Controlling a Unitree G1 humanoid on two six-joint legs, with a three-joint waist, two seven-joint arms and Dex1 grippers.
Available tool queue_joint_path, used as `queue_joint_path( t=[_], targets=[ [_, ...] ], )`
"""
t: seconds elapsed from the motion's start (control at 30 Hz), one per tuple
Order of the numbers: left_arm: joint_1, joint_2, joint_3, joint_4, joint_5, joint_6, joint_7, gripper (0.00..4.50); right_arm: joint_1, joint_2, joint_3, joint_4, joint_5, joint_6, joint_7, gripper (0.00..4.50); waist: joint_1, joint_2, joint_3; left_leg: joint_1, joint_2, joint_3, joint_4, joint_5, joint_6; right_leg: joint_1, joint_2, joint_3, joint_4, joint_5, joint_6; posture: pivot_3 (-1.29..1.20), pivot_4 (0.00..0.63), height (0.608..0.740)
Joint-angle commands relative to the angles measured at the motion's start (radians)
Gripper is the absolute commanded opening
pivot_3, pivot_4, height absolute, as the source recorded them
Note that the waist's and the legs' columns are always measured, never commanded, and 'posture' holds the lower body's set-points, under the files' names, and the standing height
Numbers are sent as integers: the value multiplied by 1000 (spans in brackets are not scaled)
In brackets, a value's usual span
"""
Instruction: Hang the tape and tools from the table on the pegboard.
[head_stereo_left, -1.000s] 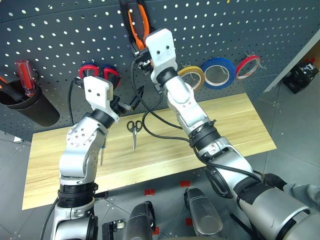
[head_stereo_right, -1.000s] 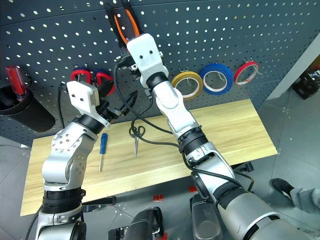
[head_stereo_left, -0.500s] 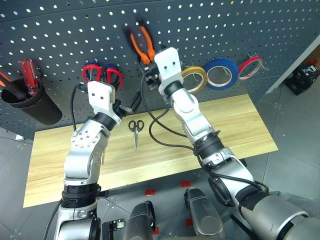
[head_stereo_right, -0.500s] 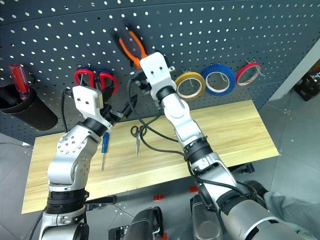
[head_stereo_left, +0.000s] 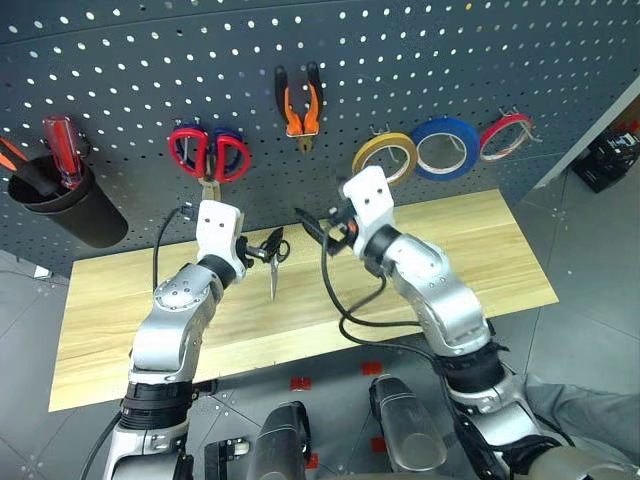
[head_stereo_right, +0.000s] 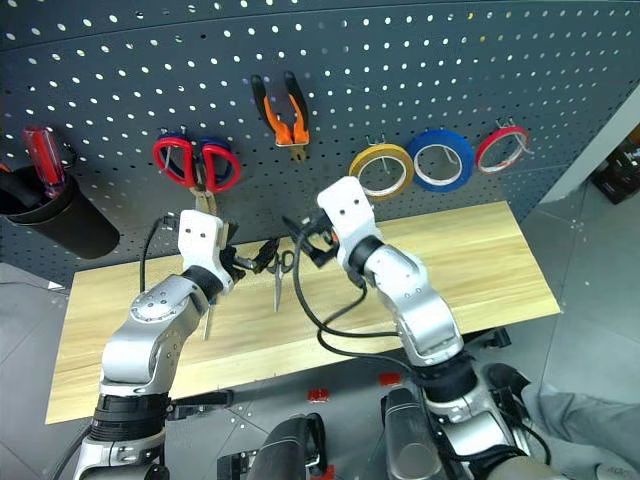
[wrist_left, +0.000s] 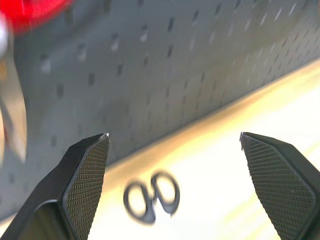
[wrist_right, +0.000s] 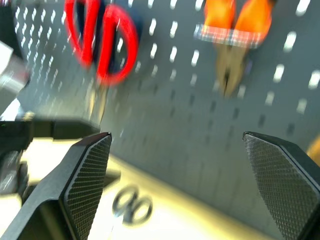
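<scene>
Above the small black-handled scissors (head_stereo_left: 272, 258) lying flat on the tabletop (head_stereo_left: 480, 260), both the left hand (head_stereo_left: 268, 247) and right hand (head_stereo_left: 318, 225) hover wide and empty, while the pliers (head_stereo_left: 300, 103) and red tape (head_stereo_left: 505, 136) hang on the pegboard (head_stereo_left: 420, 60) behind the scissors.

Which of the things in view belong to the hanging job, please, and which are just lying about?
Job:
thin red tape ring
orange-and-black pliers
small black-handled scissors
dark grey pegboard
light wooden table

Lying about:
yellow tape roll
blue tape roll
red-and-blue scissors
</scene>
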Motion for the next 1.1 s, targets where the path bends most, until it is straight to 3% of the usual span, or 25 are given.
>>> queue_joint_path(
  t=[0.03,0.37,0.8,0.9,1.1],
  targets=[
    [2,-4,12,36,10,76,36,4364,27,-21,26,-101,62,137,50,4488,0,0,0,0,0,0,0,0,0,0,0,0,0,0,0,-222,279,740],
    [-85,-43,-57,309,75,187,91,4364,38,-75,79,-191,153,315,109,4488,1,-1,0,0,-1,-1,1,0,0,0,0,-1,0,0,0,-228,290,740],
    [-258,-155,-95,680,158,74,132,4364,37,-97,37,-228,258,418,114,4488,6,-2,-1,-1,-1,-2,3,0,0,1,0,-1,0,0,0,-254,305,740],
    [-269,-157,-93,727,173,54,135,3789,29,-88,-1,-223,292,462,106,4500,6,-2,-1,0,-1,-2,3,0,1,1,0,-1,0,0,0,-260,305,740],
    [-262,-145,-98,751,187,18,111,1873,-6,-15,-141,-207,390,610,75,4500,5,-2,-1,0,-1,-3,3,0,1,1,0,-1,0,0,0,-271,303,740]
  ],
)
